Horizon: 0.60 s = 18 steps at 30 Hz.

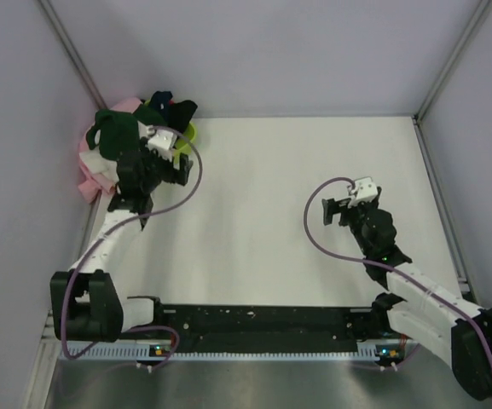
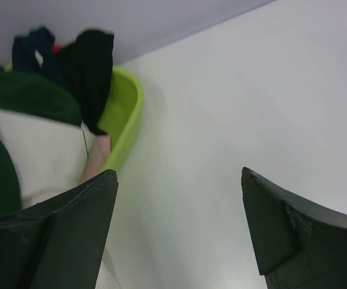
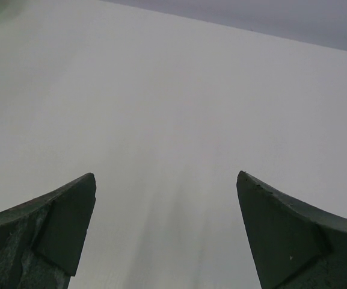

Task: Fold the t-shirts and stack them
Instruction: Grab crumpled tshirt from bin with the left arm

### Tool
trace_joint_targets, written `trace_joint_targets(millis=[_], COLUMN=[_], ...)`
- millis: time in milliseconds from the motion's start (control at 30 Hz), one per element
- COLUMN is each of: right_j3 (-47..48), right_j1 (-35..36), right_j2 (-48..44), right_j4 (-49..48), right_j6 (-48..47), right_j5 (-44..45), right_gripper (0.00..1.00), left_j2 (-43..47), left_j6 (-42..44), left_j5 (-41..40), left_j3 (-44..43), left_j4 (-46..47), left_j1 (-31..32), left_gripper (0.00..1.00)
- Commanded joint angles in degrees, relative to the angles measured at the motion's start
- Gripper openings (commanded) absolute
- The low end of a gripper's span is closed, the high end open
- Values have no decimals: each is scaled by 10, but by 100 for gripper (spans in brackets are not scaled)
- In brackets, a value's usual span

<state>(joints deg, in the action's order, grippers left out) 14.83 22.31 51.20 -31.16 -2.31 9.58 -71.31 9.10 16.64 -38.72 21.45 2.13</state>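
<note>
Your left arm [image 1: 107, 237] is reaching forward from its base, leaning a little toward the middle, and its wrist is bending over at the far end. The left gripper [image 2: 178, 180] is gaping wide, its two dark fingers [image 2: 71, 229] standing well apart. Your right arm [image 1: 420, 294] is angling inward from its base at the near right, with the forearm rising toward the centre. The right gripper [image 3: 166, 180] is pointing leftward and is likewise spreading its fingers [image 3: 281, 235] wide.
</note>
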Motion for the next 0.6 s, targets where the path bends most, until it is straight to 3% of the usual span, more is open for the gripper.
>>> trace_joint_targets(millis=[0, 67, 133, 200, 400, 567], right_j3=[51, 60, 71, 85, 121, 136], right_j1=[-6, -6, -6, -5, -6, -6], right_j2=[2, 0, -1, -1, -6, -15], right_j4=[44, 51, 59, 69, 129, 169], right_j6=[13, 19, 41, 44, 52, 55], right_j5=[-55, -72, -89, -120, -163, -179], right_gripper=[99, 99, 99, 99, 99, 99], left_j2=[3, -23, -75, -156, -369, -497], left_j6=[118, 85, 85, 84, 96, 138], left_j5=[195, 97, -105, -239, -360, -480], left_j3=[-256, -317, -367, -444, -683, -784], left_j4=[-438, -448, -429, -438, -502, -467], left_j1=[-3, -4, -6, -13, -41, -59], left_gripper=[89, 97, 98, 98, 99, 99])
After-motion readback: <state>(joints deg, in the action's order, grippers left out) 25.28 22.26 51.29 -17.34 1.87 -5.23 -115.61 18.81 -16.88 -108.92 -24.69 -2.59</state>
